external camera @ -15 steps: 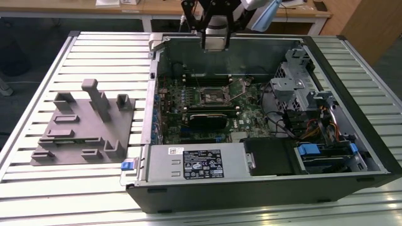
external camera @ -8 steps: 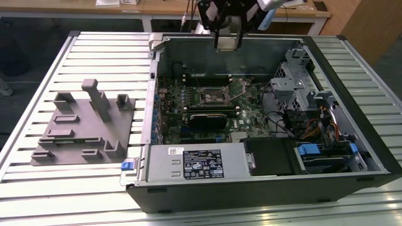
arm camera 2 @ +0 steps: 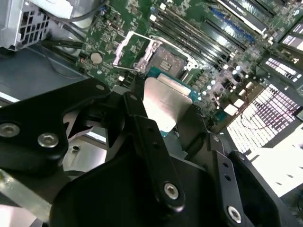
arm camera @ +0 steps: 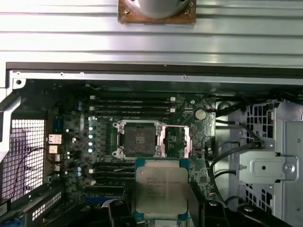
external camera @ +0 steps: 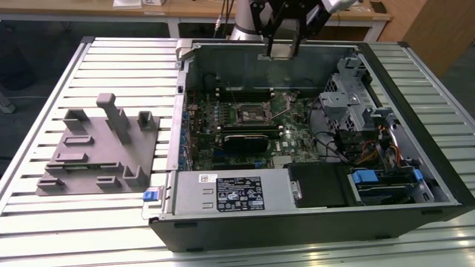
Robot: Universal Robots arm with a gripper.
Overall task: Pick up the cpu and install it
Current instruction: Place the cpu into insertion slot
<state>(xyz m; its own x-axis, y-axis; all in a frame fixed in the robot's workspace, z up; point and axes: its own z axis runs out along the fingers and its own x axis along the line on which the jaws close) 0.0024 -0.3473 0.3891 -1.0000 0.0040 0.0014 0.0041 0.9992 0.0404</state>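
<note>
Here, the cpu [arm camera: 161, 191] aloft over the open computer case [external camera: 312, 236]. End effector [external camera: 284, 49] clamped on the chip, fingers [arm camera 2: 147, 137] pressing on two opposite edges, presumably to keep the underside contacts untouched and the silvery lid uncovered. Held flat, metal top facing the first wrist view, green border showing along one edge in the second wrist view; level posture probably chosen for a straight descent into the seat rather than a tilted entry.

In the exterior view, set against the far wall of the case and well above the motherboard [external camera: 245, 128]. Socket [arm camera: 139, 139] lying open, metal retaining frame [arm camera: 173, 141] folded out just beside it, evidently to expose the contact field for the chip. In the first wrist view, chip just short of the socket: near it, not over it, not yet seated.

Memory slots [arm camera: 132, 105] beside the socket; drive cage [arm camera: 274, 165] and dark cables off to one side, close enough to favour a clean vertical path. Grey moulded fixture [external camera: 97, 147] resting on the slatted surface [external camera: 44, 233] at the exterior view's left, outside the case and well apart from the end effector.
</note>
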